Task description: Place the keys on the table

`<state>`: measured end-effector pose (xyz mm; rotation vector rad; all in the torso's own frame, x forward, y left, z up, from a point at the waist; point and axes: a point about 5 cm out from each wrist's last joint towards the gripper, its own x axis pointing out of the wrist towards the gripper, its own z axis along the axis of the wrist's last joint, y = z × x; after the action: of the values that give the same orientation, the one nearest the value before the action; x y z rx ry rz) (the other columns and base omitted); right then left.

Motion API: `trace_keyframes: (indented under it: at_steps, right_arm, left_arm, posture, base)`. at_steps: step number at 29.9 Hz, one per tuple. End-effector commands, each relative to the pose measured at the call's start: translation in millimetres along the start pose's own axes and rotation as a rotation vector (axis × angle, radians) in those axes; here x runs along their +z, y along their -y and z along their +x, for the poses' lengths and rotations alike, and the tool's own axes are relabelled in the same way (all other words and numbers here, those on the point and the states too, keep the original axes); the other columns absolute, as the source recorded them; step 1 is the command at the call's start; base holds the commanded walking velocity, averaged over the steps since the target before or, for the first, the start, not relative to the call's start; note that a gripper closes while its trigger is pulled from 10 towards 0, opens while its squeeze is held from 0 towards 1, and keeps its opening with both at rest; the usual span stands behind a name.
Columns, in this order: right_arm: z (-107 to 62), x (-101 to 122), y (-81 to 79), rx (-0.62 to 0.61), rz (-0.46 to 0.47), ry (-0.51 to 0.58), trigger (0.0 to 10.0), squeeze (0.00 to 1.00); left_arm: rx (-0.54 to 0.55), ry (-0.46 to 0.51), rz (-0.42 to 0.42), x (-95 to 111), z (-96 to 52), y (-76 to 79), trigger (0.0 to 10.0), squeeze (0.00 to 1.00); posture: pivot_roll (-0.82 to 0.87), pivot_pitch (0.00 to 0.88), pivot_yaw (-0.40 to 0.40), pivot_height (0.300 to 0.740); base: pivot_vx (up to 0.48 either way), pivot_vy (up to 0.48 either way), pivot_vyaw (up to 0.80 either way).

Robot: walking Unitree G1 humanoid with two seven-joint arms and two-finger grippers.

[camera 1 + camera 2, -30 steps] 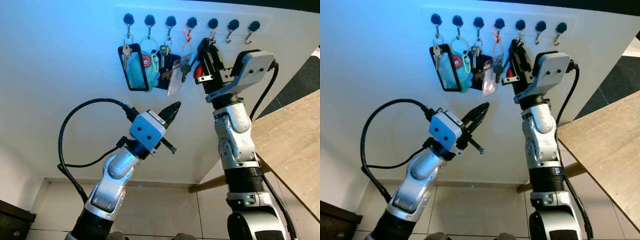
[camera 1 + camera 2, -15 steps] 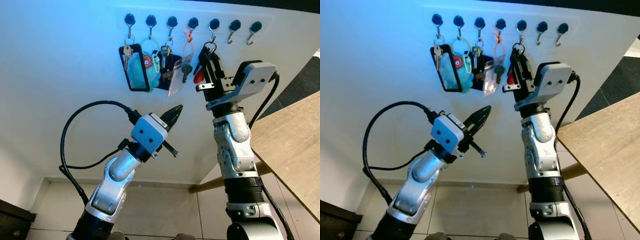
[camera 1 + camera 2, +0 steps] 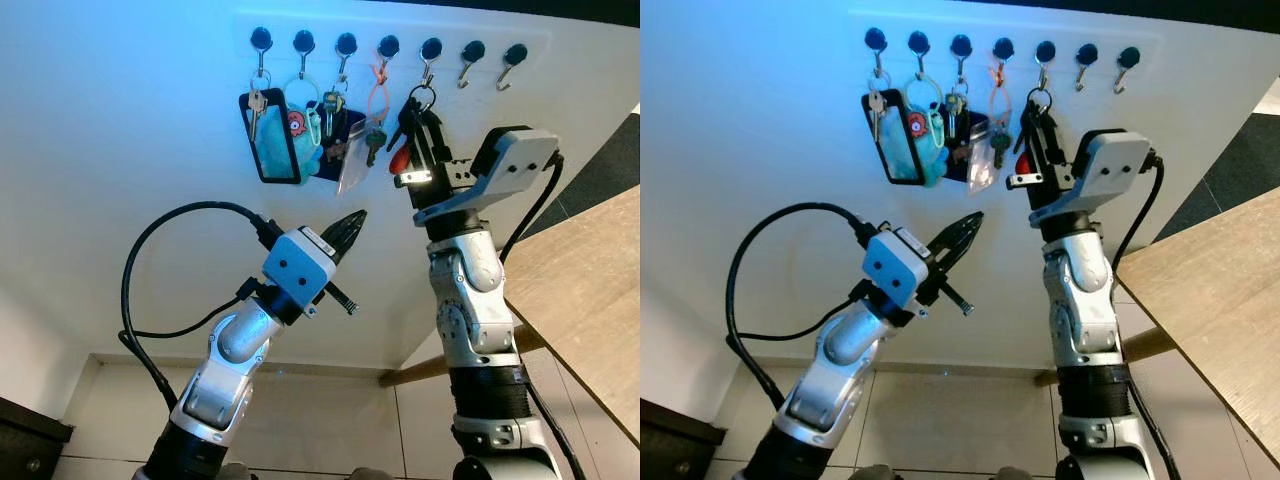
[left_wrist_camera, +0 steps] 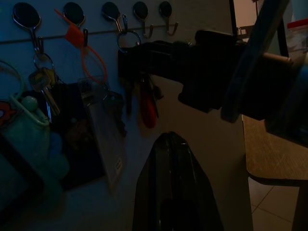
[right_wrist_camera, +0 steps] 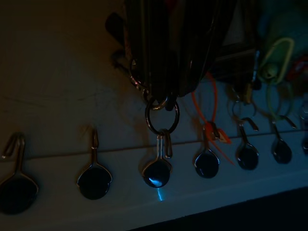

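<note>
Wall [image 3: 120, 120], white, carries a rail of seven black hooks [image 3: 388, 45] (five loaded, the two rightmost bare). Wooden surface [image 3: 590, 290] sits well off to the right. Right hand [image 3: 418, 112] reaches up to the fifth hook, fingers clamped on the keys [image 3: 399, 155], whose ring [image 5: 162, 115] hangs on that hook. Left hand [image 3: 350, 222] hovers lower, fingers pressed together, pointing toward the hanging bunches.

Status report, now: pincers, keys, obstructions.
Right pincer shut on the keys, ring still on its hook. Left pincer shut, idle below the rack. Table to the right. Neighbouring key bunches hang close alongside.
</note>
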<state>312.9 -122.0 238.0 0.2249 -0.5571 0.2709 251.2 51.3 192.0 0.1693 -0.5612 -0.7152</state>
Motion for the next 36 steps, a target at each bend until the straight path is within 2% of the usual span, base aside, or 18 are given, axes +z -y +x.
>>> trace_keyframes:
  at_steps: [1,6,17,24,31,34,36]
  right_arm:
    - [-12.7,-24,-3.4,0.018,0.033,-0.136,10.0,0.0]
    - [-7.8,-5,-15.2,0.069,0.073,-0.066,10.0,0.0]
    - [6.6,33,-13.5,0.043,0.098,0.075,10.0,0.0]
    - [11.3,41,-10.8,0.016,0.11,0.097,10.0,0.0]
    - [9.8,36,-5.5,-0.007,0.097,0.065,10.0,0.0]
    - [5.7,25,-0.1,-0.034,0.086,0.008,10.0,0.0]
    - [-2.3,6,10.5,-0.096,0.05,-0.098,10.0,0.0]
  left_arm:
    - [-0.021,-0.01,0.014,0,-1.8,1.8,10.0,0.0]
    - [-0.024,-0.012,0.012,1,-2.6,2.1,10.0,0.0]
    - [-0.03,-0.012,0.008,1,-1.9,3.4,10.0,0.0]
    - [-0.031,-0.011,0.009,2,-2.2,2.6,10.0,0.0]
    - [-0.033,-0.012,0.009,2,-2.2,3.2,10.0,0.0]
    - [-0.036,-0.013,0.009,2,-2.3,3.8,10.0,0.0]
    - [-0.039,-0.014,0.01,2,-2.5,4.3,10.0,0.0]
  posture:
    - [0.06,0.091,-0.052,0.74]
    - [0.06,0.101,-0.048,0.74]
    - [0.06,0.102,-0.044,0.74]
    - [0.06,0.103,-0.045,0.74]
    - [0.06,0.103,-0.044,0.74]
    - [0.06,0.103,-0.043,0.74]
    - [0.06,0.103,-0.042,0.74]
  base:
    - [0.0,0.0,0.0]
    - [0.0,0.0,0.0]
    - [0.0,0.0,0.0]
    - [0.0,0.0,0.0]
    - [0.0,0.0,0.0]
    - [0.0,0.0,0.0]
    - [0.0,0.0,0.0]
